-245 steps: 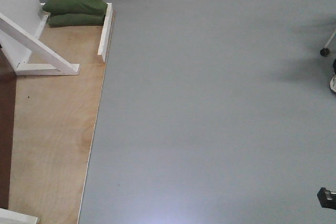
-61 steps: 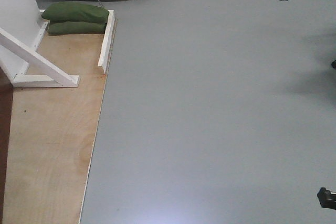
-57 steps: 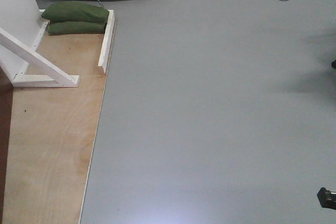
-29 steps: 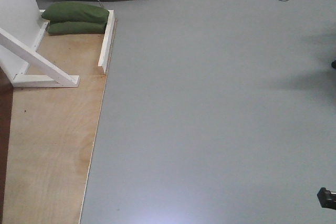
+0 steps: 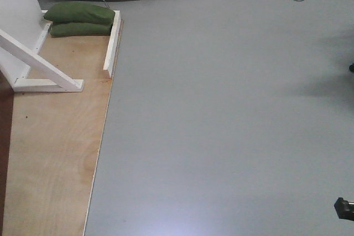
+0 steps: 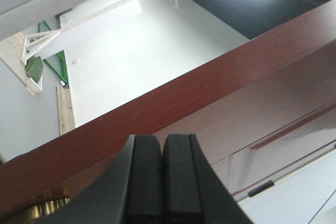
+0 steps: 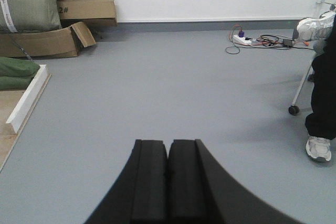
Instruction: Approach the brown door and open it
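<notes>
Close ahead of the left gripper [image 6: 163, 179], the brown door [image 6: 220, 103] looks heavy, rigid and glossy-slick, so take hold at the brass hardware [image 6: 46, 209] glimpsed lower left; this and the right gripper [image 7: 168, 182] have fingers pressed together, empty.

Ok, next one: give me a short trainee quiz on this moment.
1. True or false: the right gripper stands open.
2. What lies at the far end of the plywood platform? A) green bags B) a power strip C) a shoe
3. Fill in: the brown door shows in the ___ wrist view, behind the shut left gripper.
Key: 1 false, its fingers meet; 2 A; 3 left.
</notes>
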Tool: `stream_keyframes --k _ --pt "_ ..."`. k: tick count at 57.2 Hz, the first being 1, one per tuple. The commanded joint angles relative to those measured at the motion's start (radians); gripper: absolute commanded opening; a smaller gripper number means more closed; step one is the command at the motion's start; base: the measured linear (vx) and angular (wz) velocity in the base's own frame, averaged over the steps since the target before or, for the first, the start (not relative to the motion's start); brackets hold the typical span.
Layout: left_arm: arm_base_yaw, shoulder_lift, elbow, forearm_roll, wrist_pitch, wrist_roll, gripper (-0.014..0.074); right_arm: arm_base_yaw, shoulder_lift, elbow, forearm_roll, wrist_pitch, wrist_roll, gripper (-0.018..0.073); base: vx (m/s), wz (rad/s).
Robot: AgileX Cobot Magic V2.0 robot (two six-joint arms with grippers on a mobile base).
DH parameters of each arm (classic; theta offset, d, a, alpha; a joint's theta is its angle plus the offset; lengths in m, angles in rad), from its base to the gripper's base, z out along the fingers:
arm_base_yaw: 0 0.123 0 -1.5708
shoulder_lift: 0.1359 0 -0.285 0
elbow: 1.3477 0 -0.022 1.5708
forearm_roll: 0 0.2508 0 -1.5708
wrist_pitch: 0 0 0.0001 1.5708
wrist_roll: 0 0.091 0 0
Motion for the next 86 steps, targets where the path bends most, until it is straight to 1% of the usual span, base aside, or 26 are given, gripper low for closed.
stream_keyframes --k 1,6,13,18,24,26,33,39,48,52,60,66,70,81,86 --pt "0.054 0.019 -0.071 -0.017 0.062 0.008 -0.0003 -0.005 -0.014 0.007 -0.007 -0.082 -0.006 0.0 0.0 0.0" --pt "0.112 0.046 -0.098 -0.059 0.068 0.008 -0.0003 -0.005 -0.014 0.007 -0.007 -0.082 -0.006 0.0 0.0 0.0" --pt "0.186 0.086 -0.109 -0.084 0.108 0.008 -0.0003 -0.005 -0.014 0.007 -0.007 -0.082 -0.006 0.0 0.0 0.0" --pt "0.242 0.122 -0.111 -0.086 0.177 0.008 -0.0003 -0.005 -0.014 0.007 -0.007 -0.082 -0.006 0.0 0.0 0.0" --pt "0.306 0.161 -0.118 -0.127 0.263 0.008 -0.0003 -0.005 -0.014 0.007 -0.007 -0.082 -0.006 0.0 0.0 0.0" --pt "0.326 0.176 -0.127 -0.128 0.292 0.008 -0.0003 -0.005 -0.014 0.007 -0.007 -0.082 -0.006 0.0 0.0 0.0" --pt "0.37 0.235 -0.176 -0.125 0.408 0.008 -0.0003 -0.005 -0.014 0.007 -0.007 -0.082 -0.006 0.0 0.0 0.0" --pt "0.381 0.277 -0.221 -0.125 0.47 0.008 -0.0003 -0.005 -0.014 0.007 -0.007 -0.082 -0.006 0.0 0.0 0.0" --pt "0.381 0.308 -0.25 -0.125 0.486 0.008 -0.0003 -0.005 -0.014 0.007 -0.007 -0.082 -0.006 0.0 0.0 0.0" --pt "0.381 0.324 -0.252 -0.125 0.536 0.008 -0.0003 -0.005 -0.014 0.007 -0.007 -0.082 -0.006 0.0 0.0 0.0" --pt "0.381 0.345 -0.258 -0.125 0.69 0.007 -0.0003 -0.005 -0.014 0.007 -0.007 -0.082 -0.006 0.0 0.0 0.0" --pt "0.379 0.343 -0.258 -0.127 0.752 0.006 -0.0003 -0.005 -0.014 0.007 -0.007 -0.082 -0.006 0.0 0.0 0.0" --pt "0.379 0.338 -0.258 -0.144 0.787 0.006 -0.0003 -0.005 -0.014 0.007 -0.007 -0.082 -0.006 0.0 0.0 0.0" --pt "0.379 0.306 -0.258 -0.168 0.797 0.006 -0.0003 -0.005 -0.014 0.007 -0.007 -0.082 -0.006 0.0 0.0 0.0" --pt "0.379 0.291 -0.258 -0.196 0.797 0.006 -0.0003 -0.005 -0.014 0.007 -0.007 -0.082 -0.006 0.0 0.0 0.0"
